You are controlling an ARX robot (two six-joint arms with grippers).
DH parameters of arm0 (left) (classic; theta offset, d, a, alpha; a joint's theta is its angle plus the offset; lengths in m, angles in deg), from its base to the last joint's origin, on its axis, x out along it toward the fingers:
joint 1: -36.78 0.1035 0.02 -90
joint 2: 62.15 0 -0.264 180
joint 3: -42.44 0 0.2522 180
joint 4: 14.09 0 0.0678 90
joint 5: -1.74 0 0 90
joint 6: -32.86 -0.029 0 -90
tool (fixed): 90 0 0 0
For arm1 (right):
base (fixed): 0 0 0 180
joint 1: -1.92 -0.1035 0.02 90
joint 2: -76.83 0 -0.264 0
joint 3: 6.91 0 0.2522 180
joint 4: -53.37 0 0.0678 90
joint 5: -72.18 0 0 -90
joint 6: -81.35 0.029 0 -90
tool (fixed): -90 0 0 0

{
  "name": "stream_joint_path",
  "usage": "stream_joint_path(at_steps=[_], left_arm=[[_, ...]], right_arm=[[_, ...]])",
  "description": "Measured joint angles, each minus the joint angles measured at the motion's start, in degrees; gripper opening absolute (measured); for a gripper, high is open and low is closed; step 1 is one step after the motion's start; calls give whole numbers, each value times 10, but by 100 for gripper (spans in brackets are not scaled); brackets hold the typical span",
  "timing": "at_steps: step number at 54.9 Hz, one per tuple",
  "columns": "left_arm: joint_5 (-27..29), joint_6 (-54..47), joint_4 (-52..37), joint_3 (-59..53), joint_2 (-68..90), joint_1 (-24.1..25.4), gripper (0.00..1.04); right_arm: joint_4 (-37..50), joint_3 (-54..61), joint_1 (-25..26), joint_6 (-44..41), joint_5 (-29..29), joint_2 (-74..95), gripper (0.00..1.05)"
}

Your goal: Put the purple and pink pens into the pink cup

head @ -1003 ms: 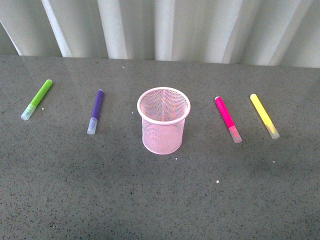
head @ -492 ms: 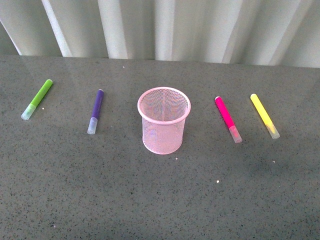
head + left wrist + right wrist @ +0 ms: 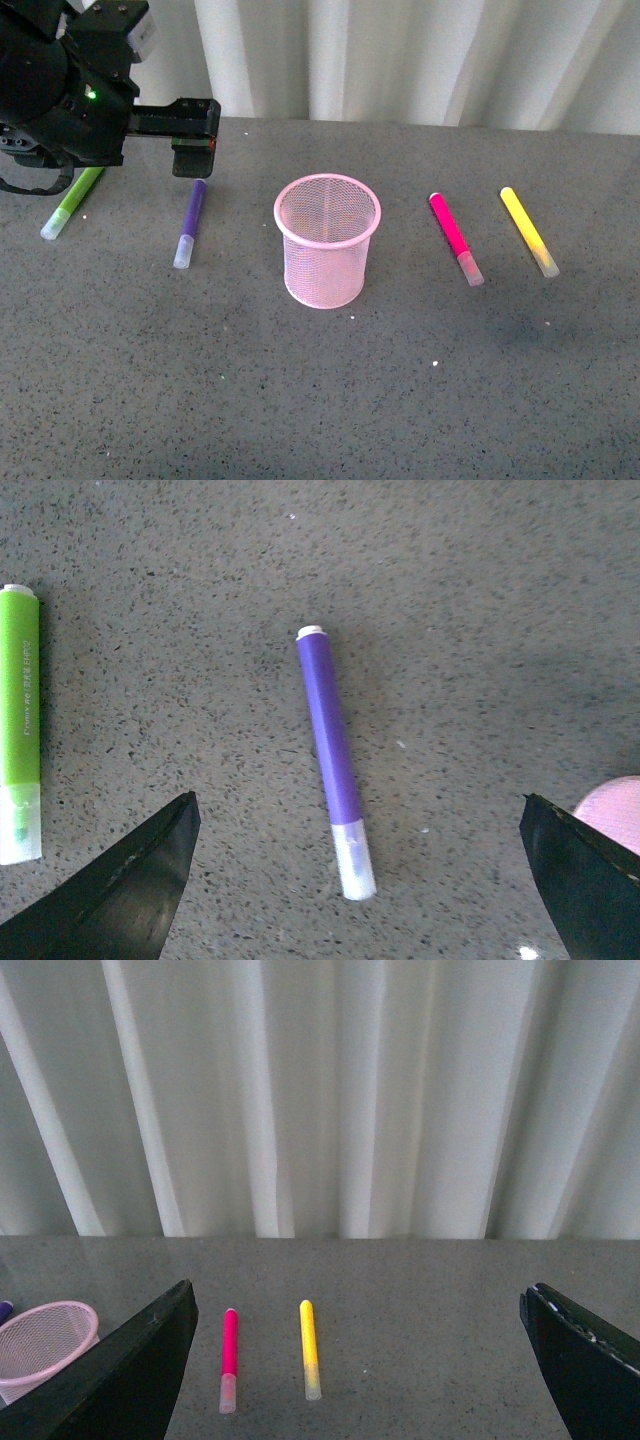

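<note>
The purple pen (image 3: pixel 190 222) lies flat on the grey table, left of the upright pink mesh cup (image 3: pixel 328 240). The pink pen (image 3: pixel 455 238) lies to the right of the cup. My left gripper (image 3: pixel 192 140) hangs open above the far end of the purple pen. In the left wrist view the purple pen (image 3: pixel 333 752) lies between the spread fingers (image 3: pixel 150 870) of the left gripper (image 3: pixel 358 815), untouched. My right gripper (image 3: pixel 355 1300) is open and empty, well back from the pink pen (image 3: pixel 229 1355) and the cup (image 3: pixel 45 1345); it is out of the front view.
A lime-green pen (image 3: pixel 70 203) lies at the far left, partly under my left arm. A yellow pen (image 3: pixel 529 232) lies right of the pink pen. White curtains (image 3: pixel 400 60) hang behind the table's back edge.
My left arm has come into the front view from the upper left and now hangs over the purple pen. Pens and cup have not moved.
</note>
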Motion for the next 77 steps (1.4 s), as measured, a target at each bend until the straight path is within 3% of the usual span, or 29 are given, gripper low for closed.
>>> stream_joint_path(at_steps=[21,39,71,77], left_arm=[[4,-24,41,112,104,6,98],[43,-30,106,215,197,3,98],[69,-22,112,284,261,3,98],[58,-21,108,285,266,1,76]], right_arm=[[0,0,0,0,0,0,98],[0,0,0,0,0,0,98],[0,0,0,0,0,0,98],[0,0,0,0,0,0,98]])
